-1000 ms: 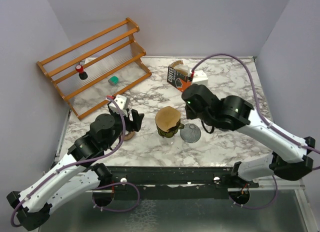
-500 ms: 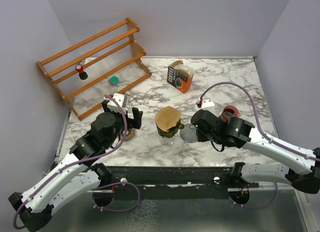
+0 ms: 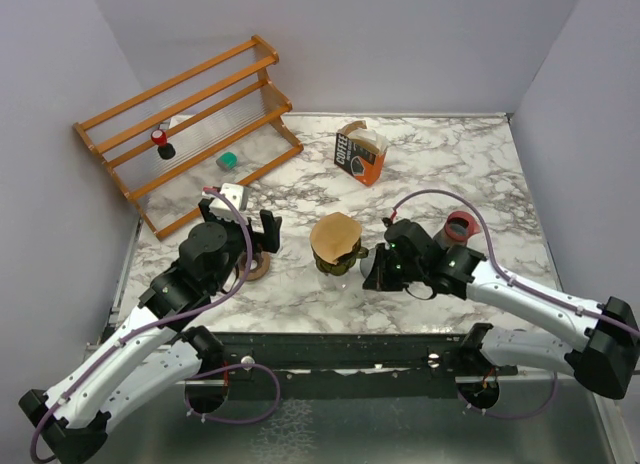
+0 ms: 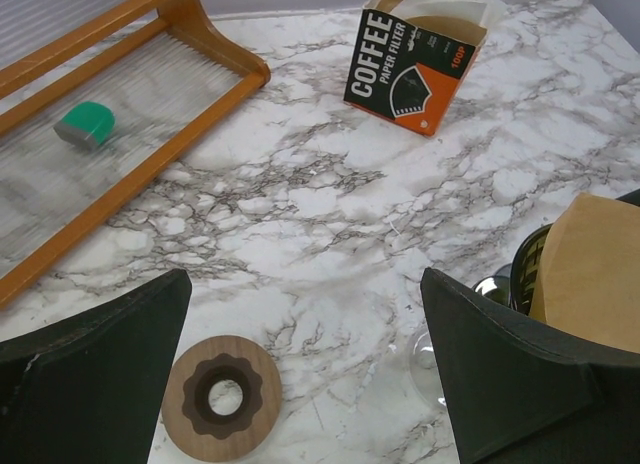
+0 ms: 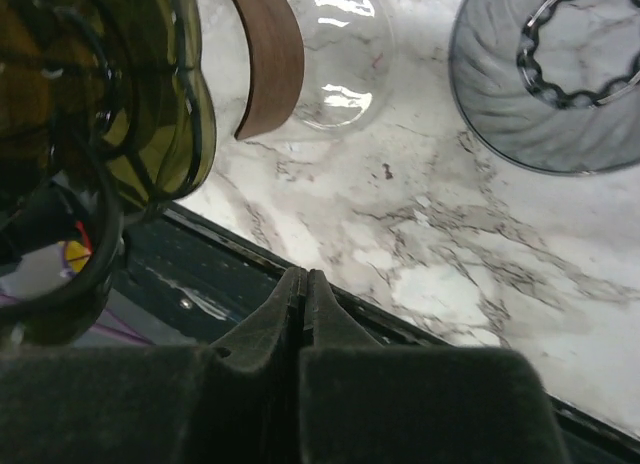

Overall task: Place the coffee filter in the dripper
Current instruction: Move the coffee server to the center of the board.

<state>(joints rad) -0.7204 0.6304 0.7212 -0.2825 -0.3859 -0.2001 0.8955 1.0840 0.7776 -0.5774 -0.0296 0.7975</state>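
Note:
A brown paper coffee filter (image 3: 335,234) rests on top of an olive-green glass vessel (image 3: 334,260) at the table's middle; its edge shows in the left wrist view (image 4: 595,274). A grey ribbed glass dripper (image 3: 388,264) sits on the table just right of the vessel, and shows in the right wrist view (image 5: 545,79). My right gripper (image 3: 371,273) (image 5: 303,276) is shut with nothing between its jaws, low by the dripper's near-left side. My left gripper (image 3: 267,234) (image 4: 305,284) is open and empty, left of the vessel.
A wooden ring (image 3: 258,271) (image 4: 222,396) lies under the left gripper. A coffee filter box (image 3: 359,154) (image 4: 415,59) stands behind. A wooden rack (image 3: 190,124) with a green item (image 3: 228,160) stands back left. A red-rimmed object (image 3: 460,224) is on the right. A clear glass disc (image 5: 335,54) lies beside the vessel.
My right arm has swung from the back, near the filter box, forward and down to the near side of the grey dripper. The left arm has hardly moved.

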